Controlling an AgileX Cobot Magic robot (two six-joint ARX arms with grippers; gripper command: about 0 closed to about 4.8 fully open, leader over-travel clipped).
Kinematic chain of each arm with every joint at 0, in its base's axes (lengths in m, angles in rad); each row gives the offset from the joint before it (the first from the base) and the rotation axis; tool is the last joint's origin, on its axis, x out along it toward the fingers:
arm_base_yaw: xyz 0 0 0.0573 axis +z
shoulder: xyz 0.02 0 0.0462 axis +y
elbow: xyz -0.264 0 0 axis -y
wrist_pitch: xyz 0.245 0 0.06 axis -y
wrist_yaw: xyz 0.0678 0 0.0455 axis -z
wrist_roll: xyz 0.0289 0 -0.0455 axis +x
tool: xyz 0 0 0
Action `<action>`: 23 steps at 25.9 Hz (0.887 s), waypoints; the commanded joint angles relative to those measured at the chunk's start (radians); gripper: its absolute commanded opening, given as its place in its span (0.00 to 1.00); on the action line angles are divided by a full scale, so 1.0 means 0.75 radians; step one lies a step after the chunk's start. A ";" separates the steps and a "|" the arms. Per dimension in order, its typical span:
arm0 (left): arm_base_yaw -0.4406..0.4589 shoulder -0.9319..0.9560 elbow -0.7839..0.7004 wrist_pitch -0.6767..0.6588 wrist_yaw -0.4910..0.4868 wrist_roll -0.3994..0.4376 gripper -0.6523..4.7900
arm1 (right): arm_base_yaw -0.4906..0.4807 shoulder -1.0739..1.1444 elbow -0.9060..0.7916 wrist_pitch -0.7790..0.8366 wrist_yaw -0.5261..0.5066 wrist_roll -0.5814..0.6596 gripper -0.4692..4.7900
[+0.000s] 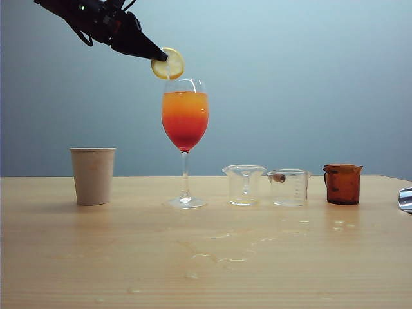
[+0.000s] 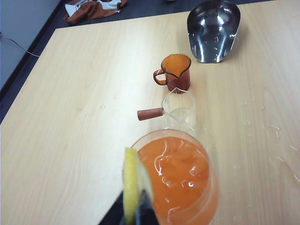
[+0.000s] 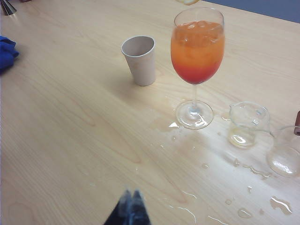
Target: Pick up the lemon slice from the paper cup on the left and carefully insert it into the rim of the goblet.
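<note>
Left gripper (image 1: 162,56) clamped on the lemon slice (image 1: 168,64), held on edge just above the goblet (image 1: 185,116) at its left rim. Paper cup (image 1: 93,175) stands well left on the table (image 1: 206,257). Right gripper (image 3: 131,198) high over wet tabletop, fingertips pressed together, holding nothing

Glossy glass goblet (image 1: 185,122), matt paper cup (image 1: 93,176)

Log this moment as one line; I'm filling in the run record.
left gripper: shut on lemon slice just above goblet rim | right gripper: shut, idle, high over table | paper cup: untouched
</note>
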 commanded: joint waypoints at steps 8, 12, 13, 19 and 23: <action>-0.003 0.022 0.001 -0.018 -0.040 0.030 0.16 | 0.001 -0.001 0.006 0.023 -0.002 -0.024 0.08; -0.003 0.026 0.001 -0.018 -0.066 0.030 0.16 | 0.001 -0.001 0.006 0.024 -0.002 -0.027 0.08; -0.003 0.027 0.001 -0.019 -0.066 0.030 0.16 | 0.001 0.000 0.006 0.024 -0.002 -0.027 0.08; -0.003 0.036 0.001 -0.013 -0.064 0.031 0.16 | 0.001 0.000 0.006 0.030 -0.002 -0.027 0.08; -0.004 0.036 0.001 -0.007 -0.064 0.031 0.16 | 0.001 0.000 0.006 0.033 -0.002 -0.027 0.08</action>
